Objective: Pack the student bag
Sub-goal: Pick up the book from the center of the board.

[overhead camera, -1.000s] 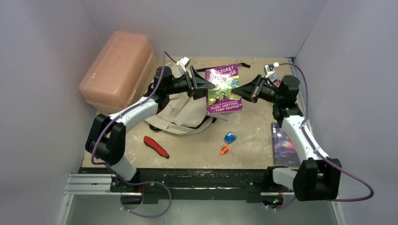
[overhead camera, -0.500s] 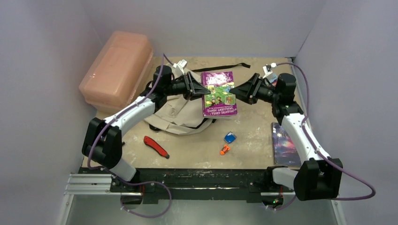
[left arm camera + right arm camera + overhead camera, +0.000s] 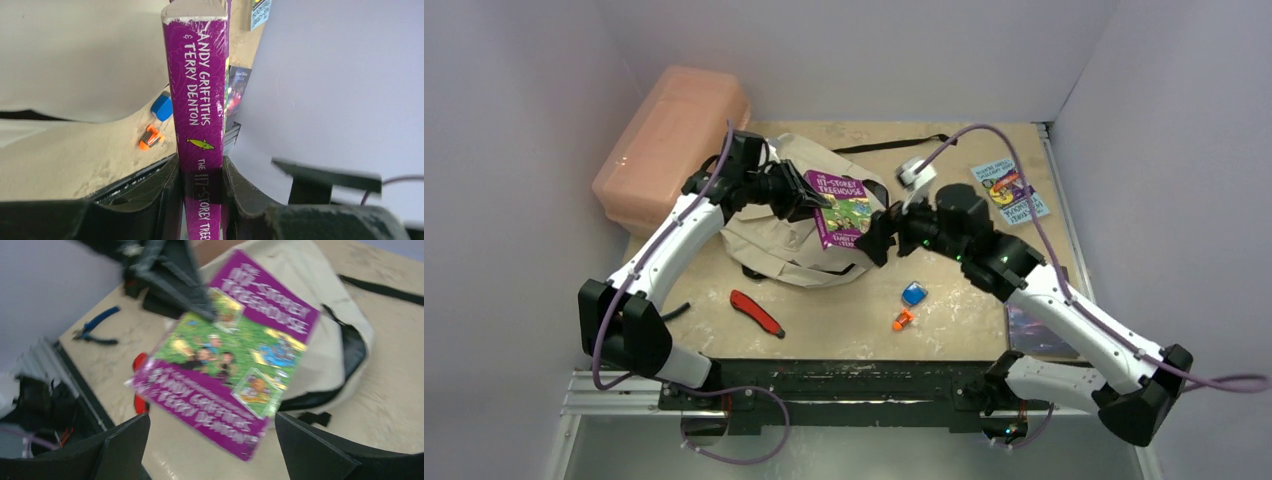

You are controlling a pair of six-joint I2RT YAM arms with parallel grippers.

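The student bag [image 3: 769,240], beige with black trim, lies at the left middle of the table. A purple paperback [image 3: 839,207] hangs tilted over the bag's right part, and my left gripper [image 3: 807,198] is shut on its spine edge. In the left wrist view the purple spine [image 3: 200,100] is clamped between both fingers of that gripper [image 3: 200,180]. My right gripper [image 3: 871,243] stands wide open just right of the book and holds nothing. Its wrist view shows the book's cover [image 3: 235,365] beyond the spread jaws of the right gripper [image 3: 212,440], with the bag [image 3: 330,335] behind it.
A pink plastic box [image 3: 672,145] stands at the back left. On the table lie a red cutter [image 3: 756,312], a small blue item [image 3: 913,294] and an orange one [image 3: 903,320]. A colourful book [image 3: 1009,190] lies back right; a dark book [image 3: 1027,322] is partly under the right arm.
My right gripper has let go of the purple book, opened wide and swung left and nearer. My left gripper has shut on the book and carried it left over the bag.
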